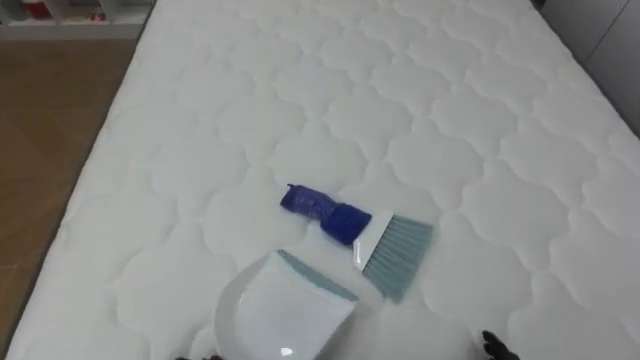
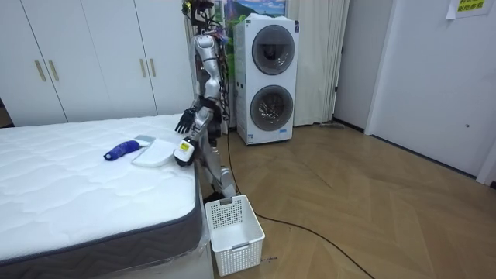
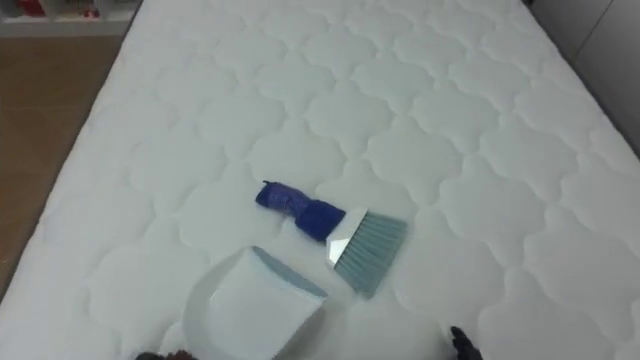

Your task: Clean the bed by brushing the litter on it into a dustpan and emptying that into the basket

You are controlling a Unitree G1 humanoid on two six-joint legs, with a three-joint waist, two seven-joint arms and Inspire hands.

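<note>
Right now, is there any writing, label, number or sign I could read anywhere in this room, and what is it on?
No text here can be read.
On the yellow sign at the room view's top right: dark print, too small to read.
On the washing machines: no label legible.
On the brush, the dustpan, the mattress and the basket: no writing seen.

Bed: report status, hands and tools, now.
Right hand open over the edge of the bed, left hand lower beside it. Brush and dustpan lie together on the bed, in neither hand. Nothing blocks them.
</note>
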